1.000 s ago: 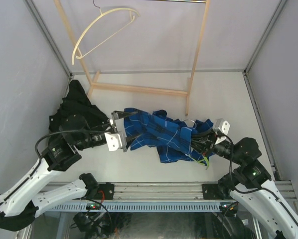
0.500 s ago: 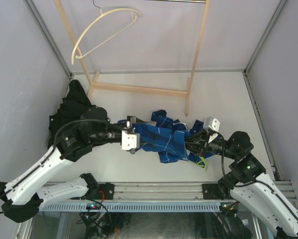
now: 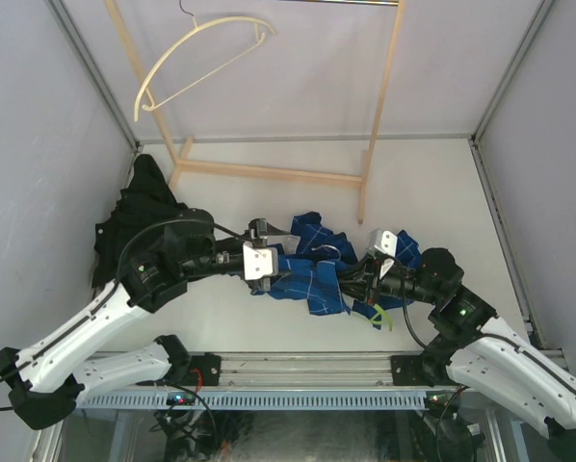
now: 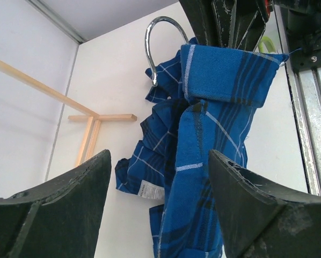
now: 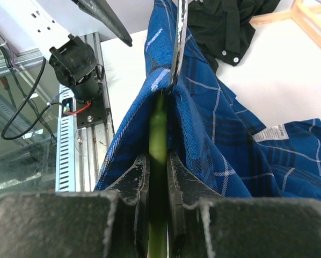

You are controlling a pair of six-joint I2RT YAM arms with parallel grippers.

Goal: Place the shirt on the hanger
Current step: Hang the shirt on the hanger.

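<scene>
Item: white table (image 3: 442,192), walled on three sides, both arm bases at its near edge. Item: pale wooden rack (image 3: 269,173), its foot bar lying across the far part of the table and its uprights rising out of view. Item: the shirt (image 3: 312,279), blue plaid, bunched at the middle of the table between the two arms; one fold is lifted and draped as a peak over the hanger, and the rest trails down toward the table (whether the hanger's arm sits inside a sleeve or shoulder cannot be told). Item: black garment (image 3: 139,217), heaped at the far left, behind the left arm and apart from the shirt. Item: cream hanger (image 3: 221,19), hung high at the far left on the rack. Item: the hanger (image 5: 159,140), lime green, mostly covered by the cloth, a short end poking out at the near right of the bundle. Item: left gripper (image 4: 159,199), reaching in from the left with its jaws spread wide; shirt fabric hangs in the gap, nothing pinched. Item: right gripper (image 5: 159,161), clamped tight on the green bar from the right, the blue cloth falling to either side of its fingers. Item: silver hook (image 4: 148,48), standing out of the cloth at the hanger's top. Item: white label (image 5: 271,131), sewn on the shirt.
</scene>
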